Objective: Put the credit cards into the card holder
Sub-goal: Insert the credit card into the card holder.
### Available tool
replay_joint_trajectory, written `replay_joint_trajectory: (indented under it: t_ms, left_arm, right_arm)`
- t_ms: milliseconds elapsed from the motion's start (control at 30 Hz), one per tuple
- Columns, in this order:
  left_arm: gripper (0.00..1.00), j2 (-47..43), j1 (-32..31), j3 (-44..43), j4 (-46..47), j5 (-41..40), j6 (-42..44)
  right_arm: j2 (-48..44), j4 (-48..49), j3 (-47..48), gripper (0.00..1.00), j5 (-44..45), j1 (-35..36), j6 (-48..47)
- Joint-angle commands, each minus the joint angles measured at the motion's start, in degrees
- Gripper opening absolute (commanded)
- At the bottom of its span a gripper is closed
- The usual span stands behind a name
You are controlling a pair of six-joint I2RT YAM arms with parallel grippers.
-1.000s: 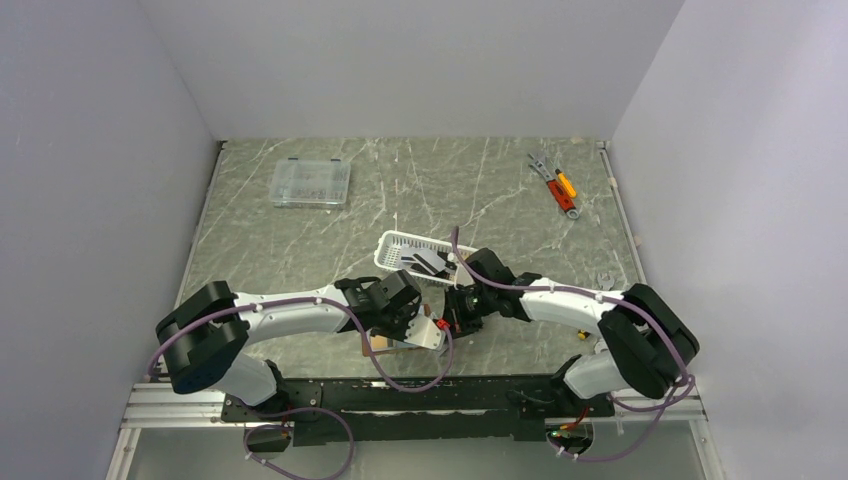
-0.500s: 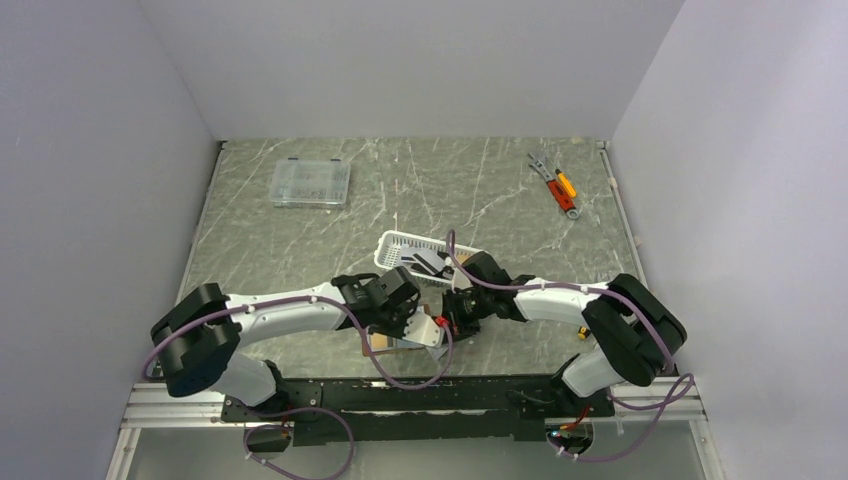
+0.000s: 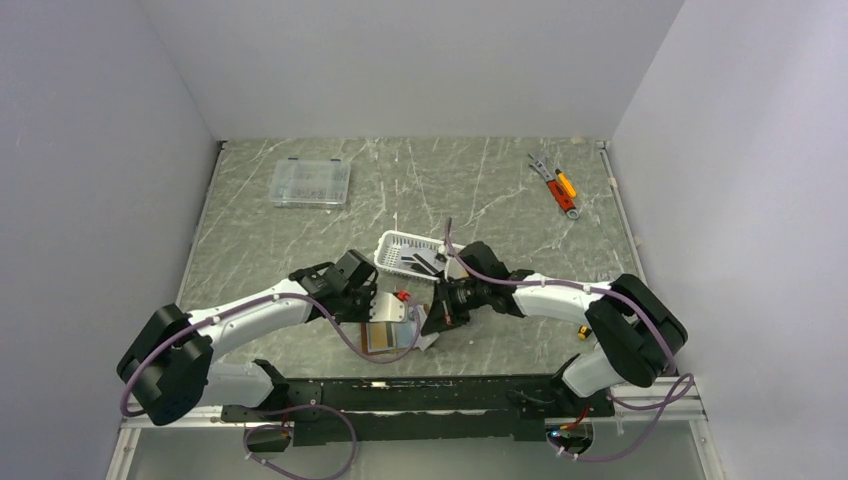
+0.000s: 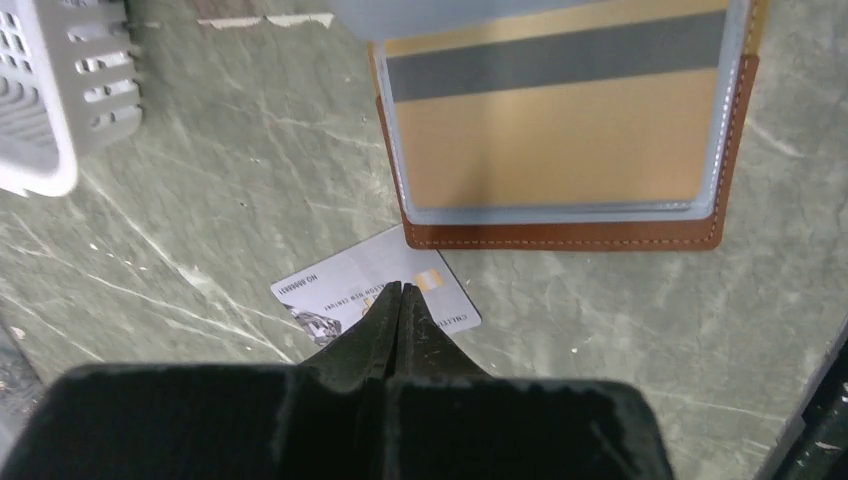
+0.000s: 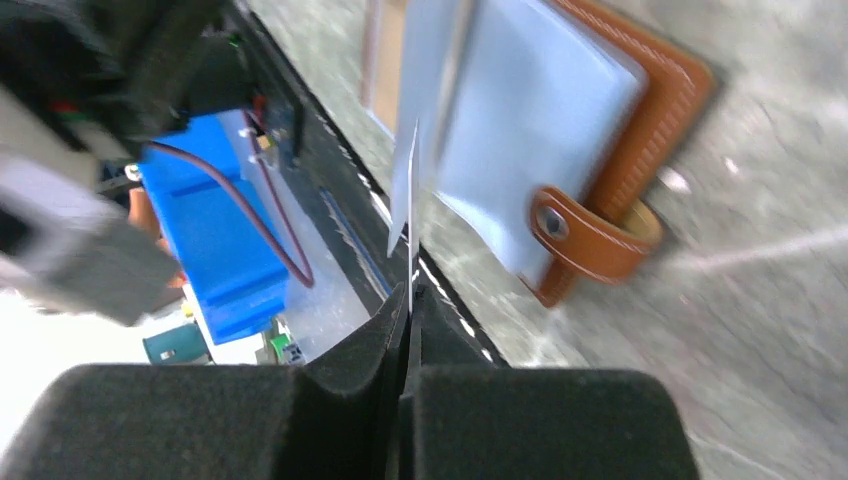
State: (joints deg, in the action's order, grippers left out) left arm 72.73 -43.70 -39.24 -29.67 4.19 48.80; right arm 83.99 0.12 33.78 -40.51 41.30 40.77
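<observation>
1. One card holder [image 4: 560, 236], brown leather with a pale blue inside, is laid open on the desk [image 3: 480, 180] near its front edge, between the two claws.
2. One orange-gold credit card [image 4: 560, 140] with a dark stripe is seen inside the holder's clear sleeve.
3. One grey-white credit card [image 4: 335, 292] is laid flat on the desk just beside the holder's edge, partly hidden under the left claw [image 4: 400, 290].
4. The left claw is closed, its tips pressed together over that card; nothing is gripped between them.
5. The right claw [image 5: 410, 292] is closed on one thin pale leaf [image 5: 412, 190], seen edge-on beside the holder's snap tab [image 5: 580, 235]; whether it is a card or a sleeve cannot be told.
6. One white slotted basket [image 4: 50, 100] is placed just behind the holder; pale grey cards with dark stripes [image 3: 427, 262] are seen inside, their number unclear.
7. One clear compartment box [image 3: 311, 182] is set far left, and a few hand tools [image 3: 556, 186] far right.
</observation>
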Motion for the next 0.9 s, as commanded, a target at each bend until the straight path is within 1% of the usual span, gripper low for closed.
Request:
replay_joint_trajectory:
  t_ms: [0,167,367,500,600,700,800,867]
  left_arm:
    - [0.0,-2.8,1.8,-0.4,-0.3,3.9,1.3]
    - [0.0,-4.1,3.0,-2.3,-2.8,6.0,2.1]
    - [0.0,-5.1,3.9,-4.8,-6.3,8.6,3.4]
    - [0.0,-5.2,4.0,-7.9,-8.5,10.4,3.2]
    - [0.0,-4.8,3.9,-8.7,-9.0,12.7,3.4]
    - [0.0,-4.3,3.2,-8.2,-8.1,13.2,3.3]
    - [0.0,-3.6,4.0,-11.0,-7.2,16.5,-1.8]
    - [0.01,-3.5,7.6,-13.7,-6.5,24.3,-8.4]
  right_arm:
    - [0.4,5.9,6.6,0.0,-2.9,1.9,1.8]
    - [5.8,7.0,9.4,0.0,-3.0,4.8,2.0]
    - [9.4,6.6,9.3,0.0,-2.3,4.7,1.5]
    - [13.8,7.0,11.1,0.0,-3.5,4.6,0.9]
    - [14.0,5.9,12.2,0.0,-3.4,4.2,0.1]
    - [12.8,4.7,11.6,0.0,-3.3,2.8,-0.9]
    - [11.4,4.9,11.7,0.0,-2.3,2.6,-2.1]
    - [9.9,6.2,11.5,0.0,-0.9,2.6,-2.3]
